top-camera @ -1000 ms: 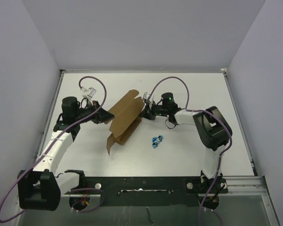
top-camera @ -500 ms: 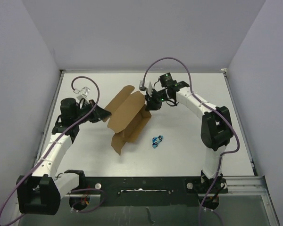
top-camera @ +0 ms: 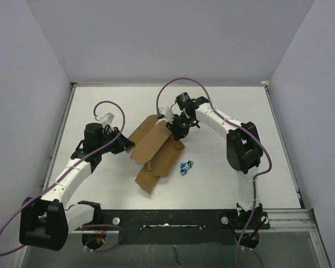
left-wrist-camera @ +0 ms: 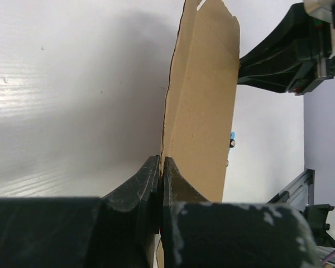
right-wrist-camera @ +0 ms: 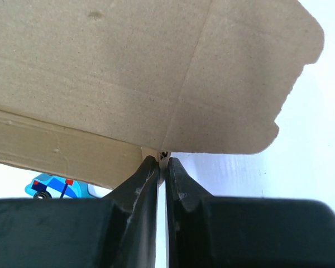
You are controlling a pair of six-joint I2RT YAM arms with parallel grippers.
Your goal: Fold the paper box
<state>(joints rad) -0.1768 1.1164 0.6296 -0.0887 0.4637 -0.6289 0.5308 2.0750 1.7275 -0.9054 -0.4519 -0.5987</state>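
Box position: the paper box (top-camera: 156, 149) is lying half opened near the middle of the table (top-camera: 279, 145), strung between both arms, with one panel standing on edge.
Step in hand: I am reading this as raising the side panels along their creases.
Doing it well: I am planning to move both wrists together and bend only at the scored lines, so the thin card is not buckling or tearing.
Left claw: the left gripper (left-wrist-camera: 161, 167) is pressing its fingers together, pinching the panel's near edge.
Right claw: the right gripper (right-wrist-camera: 162, 161) is nearly closed, nipping the card at a crease below a rounded flap.
Nearby: the small blue object (top-camera: 185, 167) is sitting just beside the box.
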